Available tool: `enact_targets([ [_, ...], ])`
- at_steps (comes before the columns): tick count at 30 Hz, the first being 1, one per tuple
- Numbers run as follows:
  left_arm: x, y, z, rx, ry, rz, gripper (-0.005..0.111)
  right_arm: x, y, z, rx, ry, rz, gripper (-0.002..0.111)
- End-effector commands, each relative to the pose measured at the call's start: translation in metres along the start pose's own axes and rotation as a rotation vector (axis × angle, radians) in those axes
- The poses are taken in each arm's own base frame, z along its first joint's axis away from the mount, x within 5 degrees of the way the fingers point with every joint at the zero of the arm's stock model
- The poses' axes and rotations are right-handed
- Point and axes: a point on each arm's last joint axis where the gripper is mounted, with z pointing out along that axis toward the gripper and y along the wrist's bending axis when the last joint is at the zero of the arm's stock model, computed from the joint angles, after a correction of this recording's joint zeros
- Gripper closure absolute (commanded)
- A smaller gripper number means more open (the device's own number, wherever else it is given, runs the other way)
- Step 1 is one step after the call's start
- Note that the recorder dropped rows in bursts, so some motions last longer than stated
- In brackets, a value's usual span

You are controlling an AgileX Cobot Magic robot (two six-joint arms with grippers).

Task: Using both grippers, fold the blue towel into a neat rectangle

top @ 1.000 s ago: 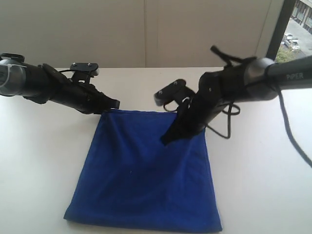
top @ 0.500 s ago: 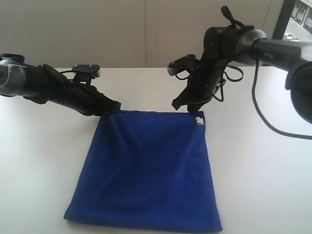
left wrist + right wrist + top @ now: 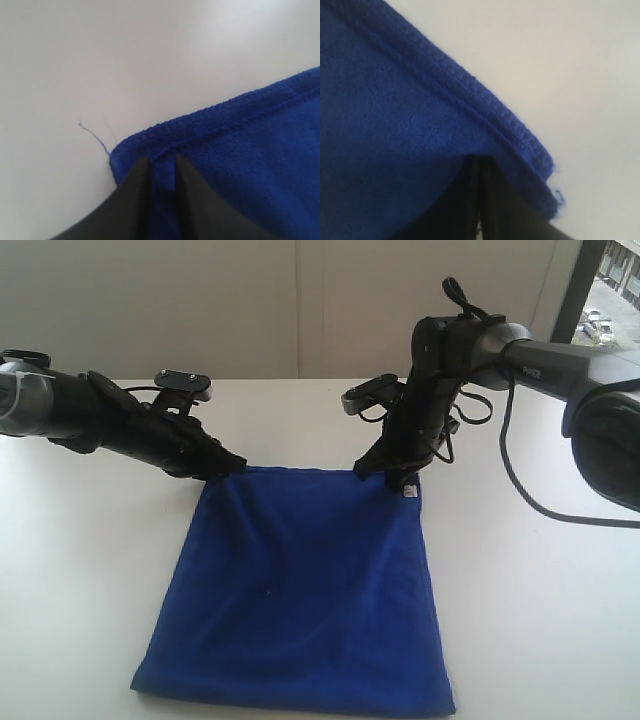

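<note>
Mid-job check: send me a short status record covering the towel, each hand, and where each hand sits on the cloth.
towel: blue towel lies spread flat on the white table
left hand: left hand is at the towel's far left corner in the exterior view, fingers partly open with cloth between them
right hand: right hand is at the far right corner beside the white tag, fingers shut; unclear whether it grips any cloth
corners: left corner looks slightly raised, the rest lies flat
</note>
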Motion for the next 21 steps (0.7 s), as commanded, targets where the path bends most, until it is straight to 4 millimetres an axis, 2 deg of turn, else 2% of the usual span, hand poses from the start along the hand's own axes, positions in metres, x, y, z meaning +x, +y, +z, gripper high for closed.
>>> enact_targets([
  [1, -0.003, -0.002, -0.004, 0.019, -0.004, -0.001, 0.077, 0.006, -0.004, 0.016, -0.010, 0.035, -0.001, 0.108],
  [2, -0.003, -0.003, -0.004, 0.027, 0.001, 0.000, 0.076, 0.006, -0.003, 0.016, -0.012, 0.035, 0.000, 0.108],
  [4, -0.002, -0.004, -0.004, 0.033, 0.004, 0.000, 0.080, 0.006, -0.003, 0.016, -0.014, 0.036, 0.001, 0.108],
  [6, -0.003, -0.003, -0.004, 0.028, 0.001, 0.000, 0.094, 0.006, -0.003, 0.016, -0.017, 0.037, 0.002, 0.108],
  [7, -0.004, -0.002, -0.004, 0.012, -0.009, -0.001, 0.107, 0.006, -0.003, 0.016, -0.017, 0.037, 0.002, 0.108],
  [12, -0.006, 0.000, -0.005, -0.008, -0.024, 0.002, 0.107, 0.006, -0.003, 0.016, -0.017, 0.037, 0.002, 0.108],
  [21, -0.021, -0.002, -0.022, -0.036, -0.082, 0.048, 0.107, 0.006, -0.003, 0.016, -0.017, 0.037, 0.002, 0.108],
])
